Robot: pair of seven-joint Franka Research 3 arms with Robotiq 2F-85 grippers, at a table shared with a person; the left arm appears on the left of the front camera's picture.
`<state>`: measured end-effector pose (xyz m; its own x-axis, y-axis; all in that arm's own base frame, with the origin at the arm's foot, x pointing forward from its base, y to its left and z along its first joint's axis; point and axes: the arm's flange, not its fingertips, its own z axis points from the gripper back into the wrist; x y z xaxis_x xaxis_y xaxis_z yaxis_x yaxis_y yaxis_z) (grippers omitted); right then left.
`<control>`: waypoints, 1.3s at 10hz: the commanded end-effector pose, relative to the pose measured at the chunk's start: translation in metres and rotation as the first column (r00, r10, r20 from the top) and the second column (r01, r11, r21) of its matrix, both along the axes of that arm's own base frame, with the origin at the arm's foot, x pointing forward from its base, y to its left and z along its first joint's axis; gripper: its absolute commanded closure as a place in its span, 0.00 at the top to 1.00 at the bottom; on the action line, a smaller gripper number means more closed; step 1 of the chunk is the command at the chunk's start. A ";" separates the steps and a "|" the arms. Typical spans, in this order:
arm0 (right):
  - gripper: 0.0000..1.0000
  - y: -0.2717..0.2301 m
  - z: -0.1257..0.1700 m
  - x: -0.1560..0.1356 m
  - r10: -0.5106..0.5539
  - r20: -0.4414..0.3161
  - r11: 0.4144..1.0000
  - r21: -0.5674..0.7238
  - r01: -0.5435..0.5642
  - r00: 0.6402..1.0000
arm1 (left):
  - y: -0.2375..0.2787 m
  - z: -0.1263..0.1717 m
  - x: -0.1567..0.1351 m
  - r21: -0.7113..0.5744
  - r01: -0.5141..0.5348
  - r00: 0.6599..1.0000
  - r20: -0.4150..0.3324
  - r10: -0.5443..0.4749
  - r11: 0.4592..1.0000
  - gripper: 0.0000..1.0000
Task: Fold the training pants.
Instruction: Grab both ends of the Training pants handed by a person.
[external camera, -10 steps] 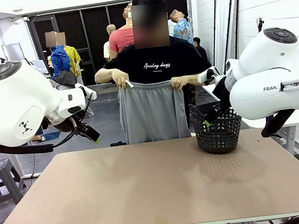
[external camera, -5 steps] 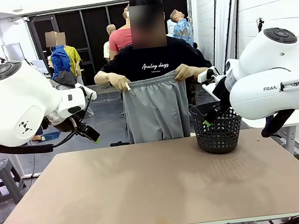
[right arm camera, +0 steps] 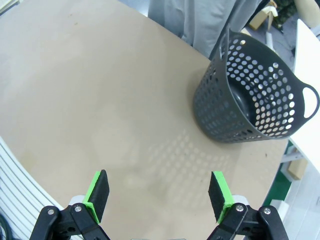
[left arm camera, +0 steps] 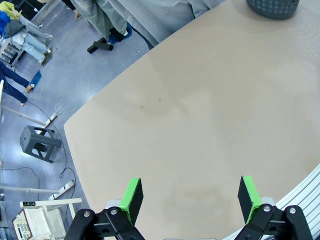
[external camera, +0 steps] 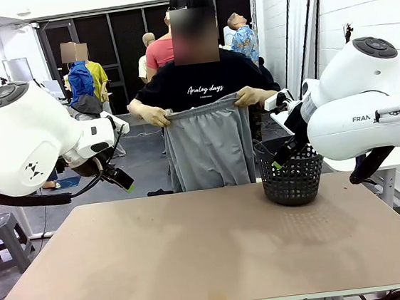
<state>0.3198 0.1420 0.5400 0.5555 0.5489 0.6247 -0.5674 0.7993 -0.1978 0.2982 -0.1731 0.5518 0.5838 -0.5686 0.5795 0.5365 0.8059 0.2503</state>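
I see the training pants (external camera: 209, 149) up in the air at the far side of the surface (external camera: 197, 258). A person stands there and holds them by the waistband, with one hand (external camera: 156, 116) at one end of it and the other hand (external camera: 247, 97) at the other end. The legs of the pants hang straight down behind the far edge. They do not touch the top of the surface.

A second ago the waistband was at about the same height. It is still up near the chest. The hand by the basket has gone up a bit, so the waistband slants a little. The pants have also slid a bit toward the black basket (external camera: 293, 183).

The basket has not moved. It stands upright on the surface at the far edge, on my right side, just beside the hanging pants.

My two arms are just where they were. The left end effector (left arm camera: 190, 192) hangs over the bare surface on the left, and its green pads are wide apart with nothing between them. The right end effector (right arm camera: 159, 192) hangs over the surface near the basket. Its pads are wide apart too, and it holds nothing. Both are well apart from the pants.
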 end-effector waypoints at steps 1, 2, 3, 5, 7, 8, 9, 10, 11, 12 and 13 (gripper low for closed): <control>1.00 -0.001 0.000 0.000 0.000 -0.001 1.000 0.002 0.000 1.000 | 0.002 0.000 0.002 0.012 0.018 1.000 0.000 -0.018 1.000 1.00; 1.00 -0.001 0.000 0.000 0.000 -0.001 1.000 0.002 0.000 1.000 | 0.002 0.000 0.002 0.012 0.018 1.000 0.000 -0.018 1.000 1.00; 1.00 -0.001 0.000 0.000 0.000 -0.001 1.000 0.002 0.000 1.000 | 0.002 0.000 0.002 0.012 0.018 1.000 0.000 -0.018 1.000 1.00; 1.00 -0.001 0.000 0.000 0.000 -0.001 1.000 0.002 0.000 1.000 | 0.002 0.000 0.002 0.012 0.018 1.000 0.000 -0.018 1.000 1.00; 1.00 -0.001 0.000 0.000 0.000 -0.001 1.000 0.002 0.000 1.000 | 0.002 0.000 0.002 0.012 0.018 1.000 0.000 -0.018 1.000 1.00; 1.00 -0.001 0.000 0.000 0.000 -0.001 1.000 0.002 0.000 1.000 | 0.002 0.000 0.002 0.012 0.018 1.000 0.000 -0.018 1.000 1.00; 1.00 -0.001 0.000 0.000 0.000 -0.001 1.000 0.002 0.000 1.000 | 0.002 0.000 0.002 0.012 0.018 1.000 0.000 -0.018 1.000 1.00; 1.00 -0.001 0.000 0.000 0.000 -0.001 1.000 0.002 0.000 1.000 | 0.002 0.000 0.002 0.012 0.018 1.000 0.000 -0.018 1.000 1.00; 1.00 -0.001 0.000 0.000 0.000 -0.001 1.000 0.002 0.000 1.000 | 0.002 0.000 0.002 0.012 0.018 1.000 0.000 -0.018 1.000 1.00; 1.00 -0.001 0.000 0.000 0.000 -0.001 1.000 0.002 0.000 1.000 | 0.002 0.000 0.002 0.012 0.018 1.000 0.000 -0.018 1.000 1.00; 1.00 -0.001 0.000 0.000 0.000 -0.001 1.000 0.002 0.000 1.000 | 0.002 0.000 0.002 0.012 0.018 1.000 0.000 -0.018 1.000 1.00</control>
